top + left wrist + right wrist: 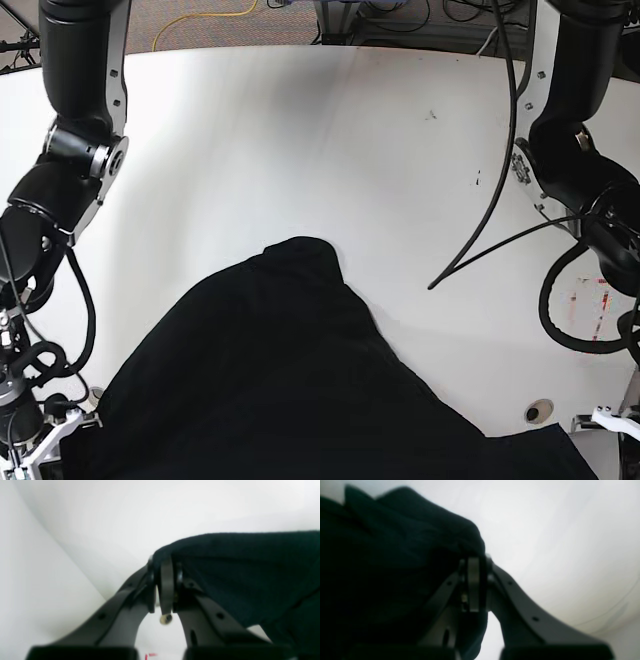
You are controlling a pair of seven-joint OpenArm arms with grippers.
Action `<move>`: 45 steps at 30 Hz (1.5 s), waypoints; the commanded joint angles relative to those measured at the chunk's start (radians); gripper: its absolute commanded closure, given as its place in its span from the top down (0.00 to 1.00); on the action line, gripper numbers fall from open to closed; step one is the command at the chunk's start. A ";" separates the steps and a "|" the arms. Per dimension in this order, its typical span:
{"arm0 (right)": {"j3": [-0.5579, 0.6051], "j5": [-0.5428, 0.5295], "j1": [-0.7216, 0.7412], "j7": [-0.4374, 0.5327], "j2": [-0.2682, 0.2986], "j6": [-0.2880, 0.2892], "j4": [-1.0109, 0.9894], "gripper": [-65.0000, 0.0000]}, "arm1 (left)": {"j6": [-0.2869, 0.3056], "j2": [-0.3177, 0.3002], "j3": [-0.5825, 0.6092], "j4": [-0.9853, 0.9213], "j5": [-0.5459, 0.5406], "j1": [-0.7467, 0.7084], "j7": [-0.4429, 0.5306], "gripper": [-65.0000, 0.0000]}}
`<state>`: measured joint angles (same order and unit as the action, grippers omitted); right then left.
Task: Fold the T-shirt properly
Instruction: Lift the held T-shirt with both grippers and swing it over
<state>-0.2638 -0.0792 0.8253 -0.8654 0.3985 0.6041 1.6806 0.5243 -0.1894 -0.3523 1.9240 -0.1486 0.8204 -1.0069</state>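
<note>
The black T-shirt (290, 380) is held up between my grippers over the near part of the white table (300, 140), with a rounded peak toward the middle. In the left wrist view my left gripper (165, 567) is shut on a corner of the T-shirt (250, 575), and the cloth stretches away to the right. In the right wrist view my right gripper (476, 565) is shut on another bunched edge of the T-shirt (382, 567), which fills the left half. Both gripped corners are lifted off the table. In the base view both grippers are cut off at the bottom corners.
Both black arms stand at the table's sides, the left-wrist arm (570, 170) on the right and the other (70, 160) on the left. A loose black cable (490, 220) arcs over the table. A small round hole (538, 411) and red marks (585, 300) sit near the right edge.
</note>
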 commanded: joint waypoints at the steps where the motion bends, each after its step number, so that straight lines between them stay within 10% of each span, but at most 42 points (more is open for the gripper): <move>1: -0.003 0.006 0.099 0.015 0.030 -0.006 -0.048 0.00 | -0.006 -0.014 0.009 -0.016 0.001 0.078 0.022 0.00; 20: 0.061 0.012 0.400 -0.010 0.059 0.003 -0.249 0.01 | -0.009 -0.042 0.023 -0.048 -0.001 0.237 0.000 0.00; 45: -0.030 -0.001 -0.056 -0.028 0.116 -0.006 -0.004 0.00 | 0.021 -0.073 -0.011 -0.031 0.003 0.012 -0.036 0.00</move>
<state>-0.2687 -0.0784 0.8017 -0.9100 0.4984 0.6033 1.6455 0.5365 -0.2604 -0.3592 1.8816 -0.1364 0.8360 -1.0588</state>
